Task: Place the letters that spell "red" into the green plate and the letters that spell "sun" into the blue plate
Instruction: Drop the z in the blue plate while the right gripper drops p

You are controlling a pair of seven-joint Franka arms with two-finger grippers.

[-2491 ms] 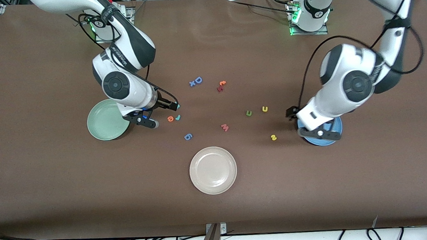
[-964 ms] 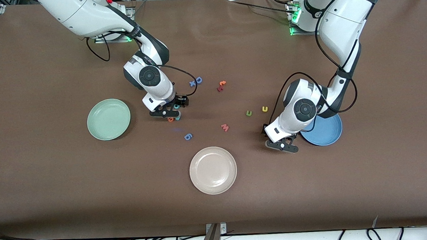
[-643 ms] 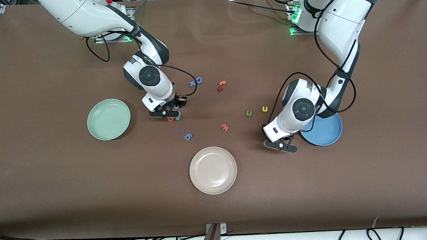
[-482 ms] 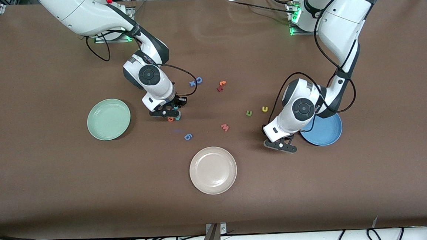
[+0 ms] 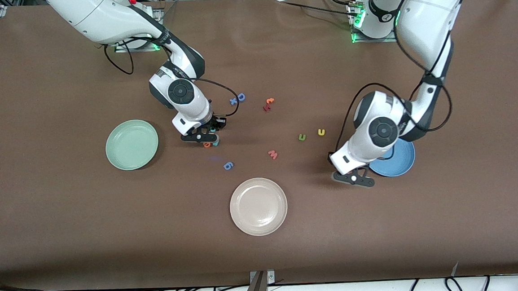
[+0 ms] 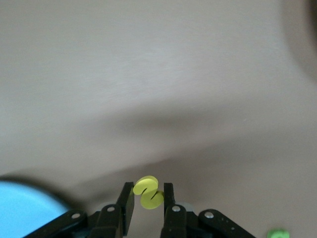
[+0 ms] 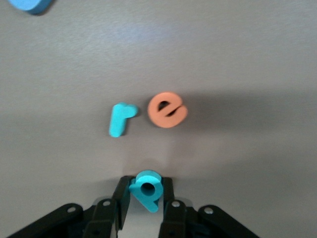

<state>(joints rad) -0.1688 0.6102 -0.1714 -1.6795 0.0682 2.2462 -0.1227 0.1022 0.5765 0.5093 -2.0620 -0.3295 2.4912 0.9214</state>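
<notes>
In the front view, the right gripper (image 5: 205,136) is sitting low over the table between the green plate (image 5: 131,144) and the loose letters in the middle, and the orange e (image 5: 207,144) is peeking out just beside it; the blue plate (image 5: 399,161) is lying partly under the left arm, with the left gripper (image 5: 353,178) hanging over the table just beside that plate's rim. The olive n (image 5: 302,137) and the yellow u (image 5: 321,132) are lying side by side on the table, well apart from the left gripper, toward the middle. An off-white plate (image 5: 258,206) is sitting nearest the camera, between the two grippers. In the left wrist view, the left gripper (image 6: 148,201) is pinching the yellow s (image 6: 148,192) between its fingers, with the letter sticking up out of the tips and the blue plate (image 6: 25,210) showing at the edge close by. In the right wrist view, the right gripper (image 7: 144,194) is clamping the teal d (image 7: 146,189) between its fingers, while the teal r (image 7: 120,118) and the orange e (image 7: 167,109) are lying flat on the table side by side, a little way out from the fingertips and not touching them.
</notes>
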